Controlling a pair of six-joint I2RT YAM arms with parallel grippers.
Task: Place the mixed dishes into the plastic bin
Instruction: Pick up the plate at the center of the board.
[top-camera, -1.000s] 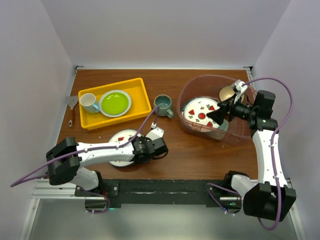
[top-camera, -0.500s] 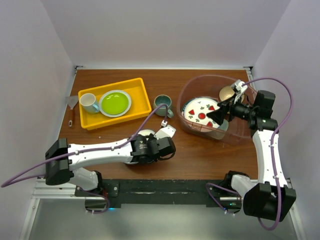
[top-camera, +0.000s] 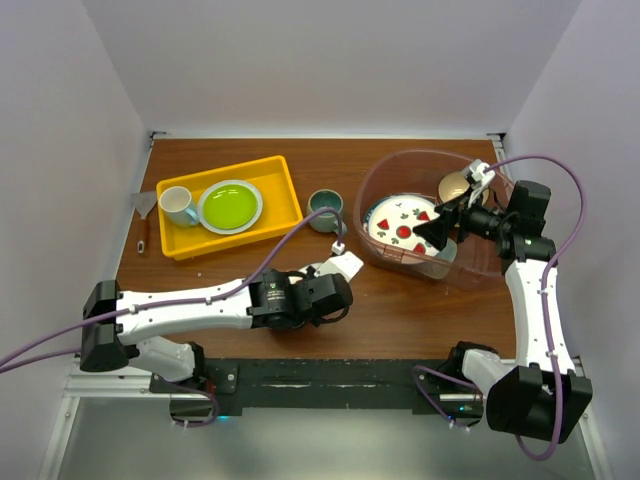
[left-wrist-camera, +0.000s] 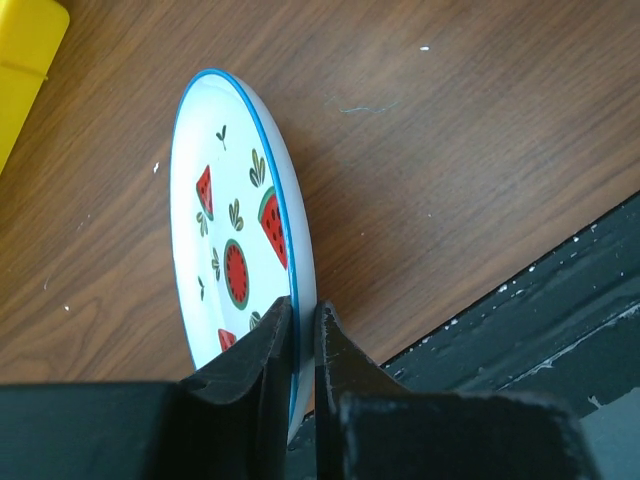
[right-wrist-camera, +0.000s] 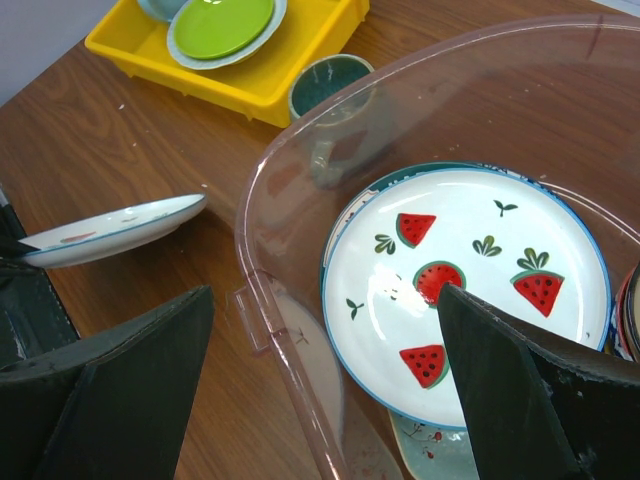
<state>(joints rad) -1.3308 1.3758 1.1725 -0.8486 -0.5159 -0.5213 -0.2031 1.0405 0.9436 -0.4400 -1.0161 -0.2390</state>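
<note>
My left gripper (left-wrist-camera: 305, 318) is shut on the rim of a white plate with red watermelon marks and a blue edge (left-wrist-camera: 235, 250), holding it off the table. The plate also shows in the right wrist view (right-wrist-camera: 110, 228), left of the plastic bin (right-wrist-camera: 290, 150). In the top view the left gripper (top-camera: 322, 285) is left of the bin (top-camera: 370, 185). The bin holds another watermelon plate (top-camera: 402, 225), a tan bowl (top-camera: 455, 185) and a mint-green tray (right-wrist-camera: 440, 450). My right gripper (top-camera: 440, 230) hovers open and empty above the bin. The grey-green mug (top-camera: 325, 208) stands on the table.
A shallow yellow tray (top-camera: 275, 215) at the back left holds a green plate (top-camera: 230, 206) and a white cup (top-camera: 178, 205). A small scraper (top-camera: 145, 212) lies left of it. The black front rail (left-wrist-camera: 560, 300) runs along the table's near edge.
My left arm has carried the watermelon plate to the right, from the table's near left toward the bin. The right arm has not moved.
</note>
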